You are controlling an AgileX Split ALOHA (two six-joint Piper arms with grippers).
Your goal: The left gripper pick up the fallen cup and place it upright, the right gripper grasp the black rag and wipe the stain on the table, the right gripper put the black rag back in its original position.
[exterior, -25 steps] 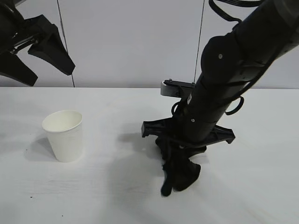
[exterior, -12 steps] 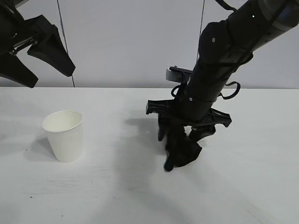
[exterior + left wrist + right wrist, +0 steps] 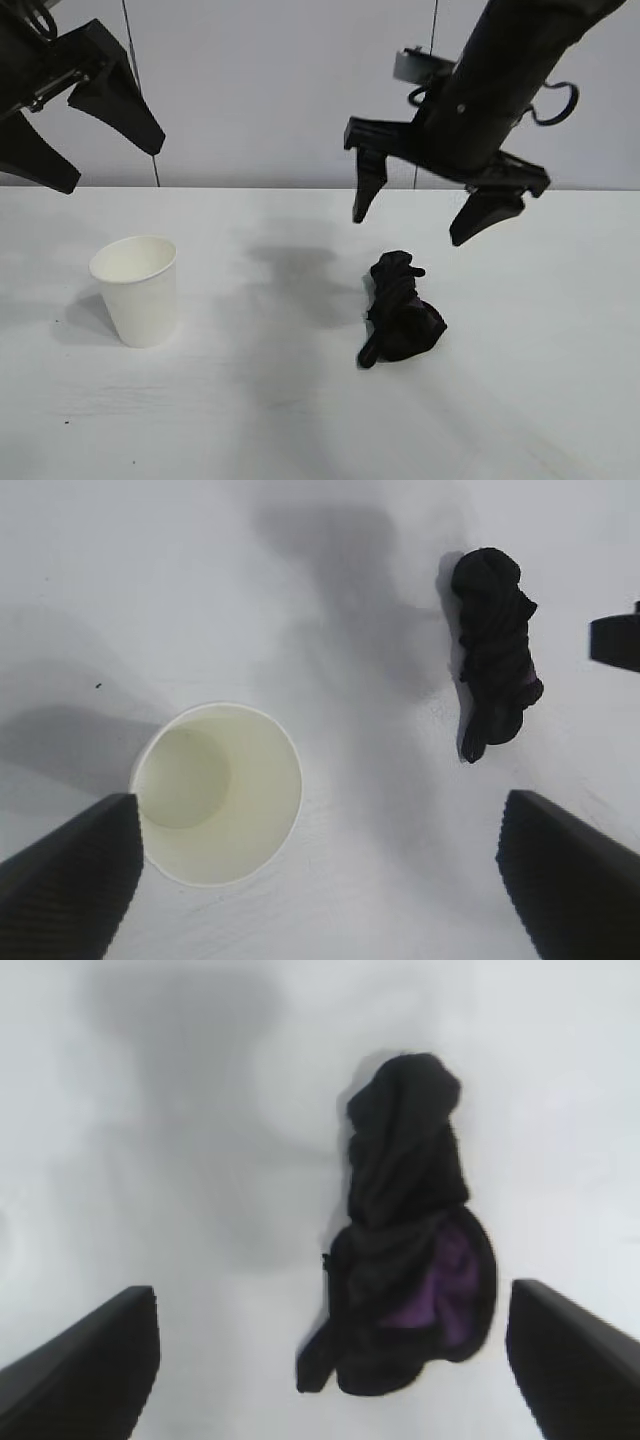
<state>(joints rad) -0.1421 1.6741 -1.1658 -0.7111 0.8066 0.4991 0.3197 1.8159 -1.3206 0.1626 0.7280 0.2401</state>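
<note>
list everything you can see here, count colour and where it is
cup: one, white, upright on the table's left part, empty, nothing touching it
rag: one, black with a purple patch showing in the right wrist view, bunched on the table right of the cup, lying free
table: one, white, under everything; no stain visible on it
wall: pale grey panels with dark seams, behind the table
left pincer: one, black, open, in the air above and left of the cup, holding nothing
right pincer: one, black, open, in the air above the rag, holding nothing
</note>
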